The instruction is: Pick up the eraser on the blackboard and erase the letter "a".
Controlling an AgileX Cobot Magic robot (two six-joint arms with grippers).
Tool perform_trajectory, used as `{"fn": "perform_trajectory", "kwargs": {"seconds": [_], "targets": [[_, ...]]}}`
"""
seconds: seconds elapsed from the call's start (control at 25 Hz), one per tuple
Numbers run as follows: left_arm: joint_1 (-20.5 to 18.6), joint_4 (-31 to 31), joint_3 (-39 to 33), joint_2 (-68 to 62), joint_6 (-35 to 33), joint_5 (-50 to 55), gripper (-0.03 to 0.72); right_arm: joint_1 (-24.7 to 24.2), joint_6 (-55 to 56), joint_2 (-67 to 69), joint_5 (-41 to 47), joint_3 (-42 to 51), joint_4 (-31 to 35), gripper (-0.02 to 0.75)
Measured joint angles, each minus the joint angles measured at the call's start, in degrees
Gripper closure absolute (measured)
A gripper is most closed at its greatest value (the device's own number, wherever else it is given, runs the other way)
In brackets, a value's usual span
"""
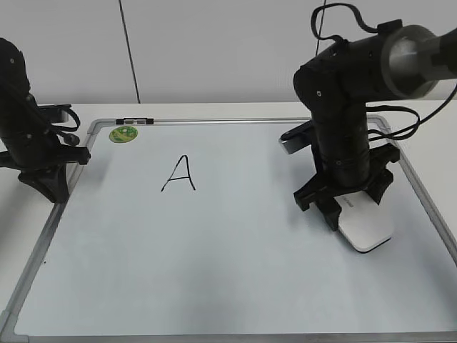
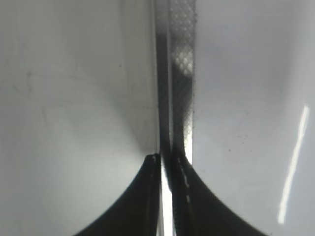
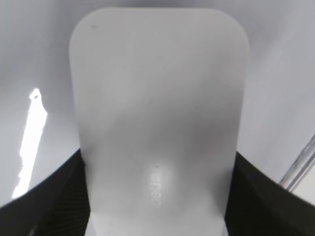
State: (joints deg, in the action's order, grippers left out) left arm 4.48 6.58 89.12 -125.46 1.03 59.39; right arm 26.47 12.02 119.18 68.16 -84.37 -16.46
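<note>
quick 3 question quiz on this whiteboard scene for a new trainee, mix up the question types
1. True or false: the right gripper has its fingers on either side of the eraser.
2. Multiple choice: the green magnet sits near which corner of the blackboard in the exterior view? A) upper left B) lower right C) lower left
3. Fill in: the only letter visible on the board is a capital ___.

Key:
1. True. The right wrist view shows a dark finger on each side of the white block.
2. A
3. A. No lowercase "a" shows in any view. The left gripper is shut at the board's left frame.
</note>
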Motion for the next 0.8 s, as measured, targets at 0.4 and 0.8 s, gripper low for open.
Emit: {"fn": "perform_trajectory", "kwargs": {"seconds": [0.4, 0.8], "targets": [[0.00, 0.09, 0.00, 0.00, 0.00, 0.00, 0.660, -0.78, 0.41, -0.52, 0.22, 0.00, -2.20, 0.240], [0.00, 0.22, 0.00, 0.00, 0.00, 0.00, 0.660, -1.94, 0.41, -0.56, 0.22, 0.00, -3.82, 0.239]]}}
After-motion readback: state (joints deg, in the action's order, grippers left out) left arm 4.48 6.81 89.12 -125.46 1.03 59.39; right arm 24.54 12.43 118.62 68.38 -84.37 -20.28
